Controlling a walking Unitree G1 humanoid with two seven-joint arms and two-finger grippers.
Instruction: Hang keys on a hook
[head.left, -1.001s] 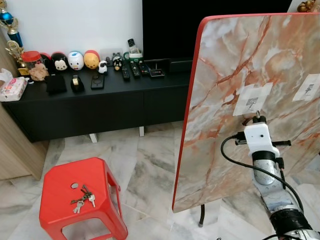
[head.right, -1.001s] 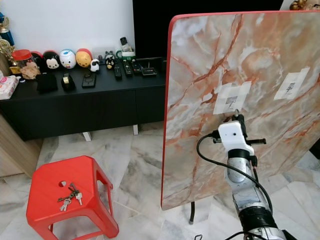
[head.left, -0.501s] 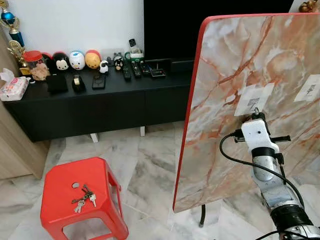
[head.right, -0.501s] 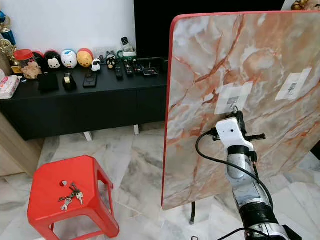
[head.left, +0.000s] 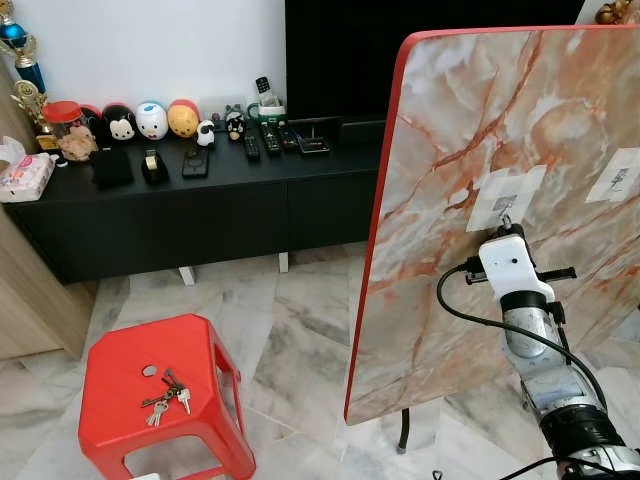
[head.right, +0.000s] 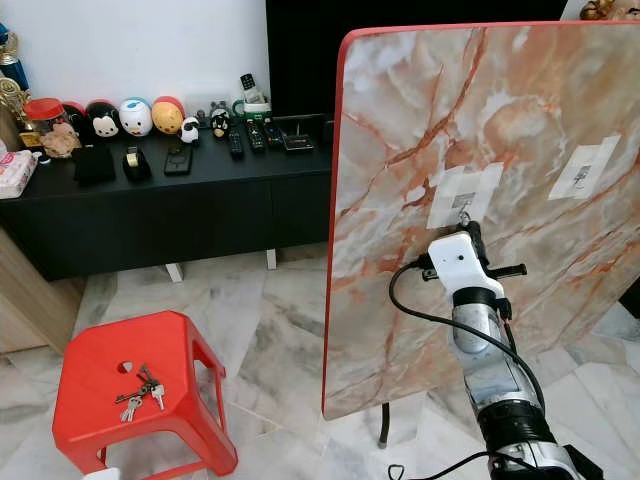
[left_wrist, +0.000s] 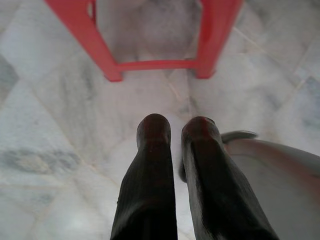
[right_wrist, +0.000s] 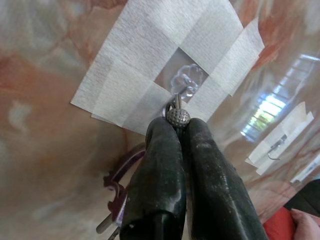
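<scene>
Fingers (right_wrist: 165, 165) of the right gripper (right_wrist: 178, 120) pinch closed on a key ring (right_wrist: 176, 112) at the taped hook (right_wrist: 182, 80) on the upright marble tabletop (head.left: 450, 120). Centre frame, a black cabinet (head.left: 190, 210) lines the white wall above marble floor. More keys (head.left: 166, 397) lie on the red stool (head.left: 120, 400) lower left; the left gripper (left_wrist: 175, 132) hangs nearly closed, holding nothing.

Keys (head.left: 166, 396) on stool (head.left: 120, 400), left of board (head.left: 520, 120)

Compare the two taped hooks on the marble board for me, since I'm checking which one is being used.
The nearer hook has the right pincer pressed up to it, with a key ring at its tip; the farther hook is bare. The nearer hook sits lower on the marble board, toward its red edge; the farther hook sits higher, further right. Both are fixed under white tape patches.
</scene>
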